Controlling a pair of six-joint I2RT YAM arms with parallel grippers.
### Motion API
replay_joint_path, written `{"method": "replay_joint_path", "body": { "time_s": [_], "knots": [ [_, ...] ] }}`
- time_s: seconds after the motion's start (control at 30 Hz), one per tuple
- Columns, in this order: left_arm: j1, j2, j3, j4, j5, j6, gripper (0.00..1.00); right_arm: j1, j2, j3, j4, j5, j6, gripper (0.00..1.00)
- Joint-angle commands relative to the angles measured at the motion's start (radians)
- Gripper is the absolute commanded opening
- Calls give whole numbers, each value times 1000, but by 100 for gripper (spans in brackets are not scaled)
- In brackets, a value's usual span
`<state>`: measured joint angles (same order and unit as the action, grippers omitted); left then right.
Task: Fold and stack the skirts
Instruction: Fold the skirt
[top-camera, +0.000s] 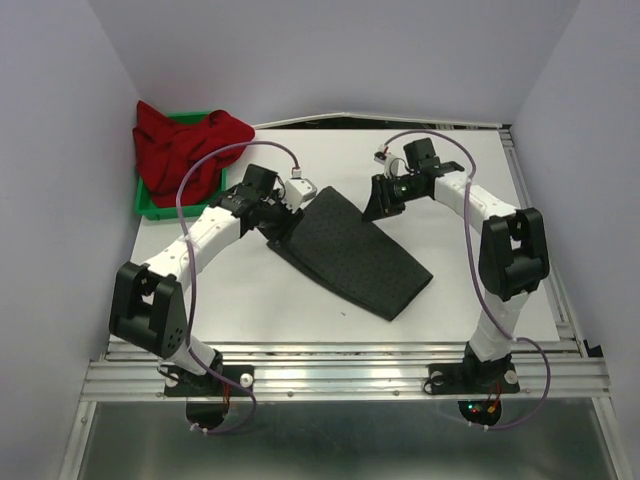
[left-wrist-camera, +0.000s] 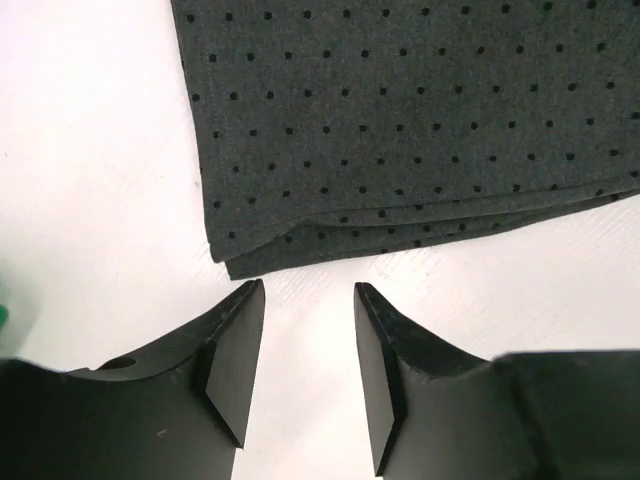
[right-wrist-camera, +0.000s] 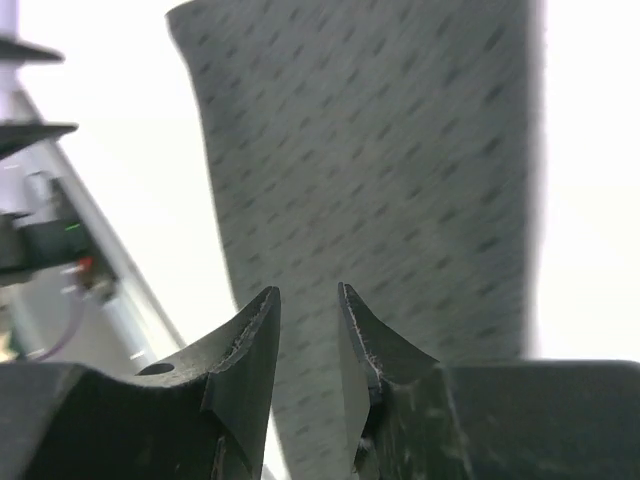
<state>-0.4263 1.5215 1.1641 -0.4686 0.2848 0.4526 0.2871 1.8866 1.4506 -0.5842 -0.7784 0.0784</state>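
Note:
The charcoal dotted skirt (top-camera: 355, 250) lies folded flat in the middle of the table, its layered hem edges showing in the left wrist view (left-wrist-camera: 400, 120). The red skirt (top-camera: 185, 145) is bunched up in and over the green bin at the back left. My left gripper (top-camera: 278, 222) (left-wrist-camera: 308, 290) is open just off the dark skirt's far-left corner, with bare table between its fingers. My right gripper (top-camera: 383, 203) (right-wrist-camera: 307, 292) hovers over the skirt's (right-wrist-camera: 380, 150) right edge, its jaws slightly apart and holding nothing.
The green bin (top-camera: 150, 207) stands against the left wall at the back. A metal rail (top-camera: 340, 375) runs along the near edge by the arm bases. White walls close in on the left, right and back.

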Motion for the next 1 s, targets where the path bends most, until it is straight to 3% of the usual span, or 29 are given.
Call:
{"method": "replay_joint_path", "body": {
  "time_s": [0.0, 0.17, 0.43, 0.6, 0.67, 0.77, 0.83, 0.93, 0.97],
  "knots": [
    [-2, 6, -55, -10, -4, -107, 50, 1, 69, 97, -88, 113, -160, 35],
    [7, 87, -102, 16, -12, -190, 33, 1, 100, 38, -140, 198, -250, 32],
    [12, 273, -55, 50, -9, -207, 29, 1, 16, -249, -95, 214, -269, 31],
    [12, 439, 170, 67, 10, -206, 28, 11, -17, -378, -63, 121, -204, 31],
    [11, 536, 328, 35, 17, -206, 28, 20, -26, -407, -43, 56, -165, 32],
    [11, 607, 504, 2, 37, -189, 32, 29, -27, -380, -29, -22, -119, 35],
    [12, 600, 545, 2, 33, -166, 38, 29, -29, -336, -28, -38, -103, 40],
    [24, 490, 494, 34, 28, -106, 49, 29, -46, -227, -26, -19, -88, 50],
    [27, 391, 402, 76, 22, -85, 55, 29, -56, -182, -26, 5, -85, 55]
  ]
}}
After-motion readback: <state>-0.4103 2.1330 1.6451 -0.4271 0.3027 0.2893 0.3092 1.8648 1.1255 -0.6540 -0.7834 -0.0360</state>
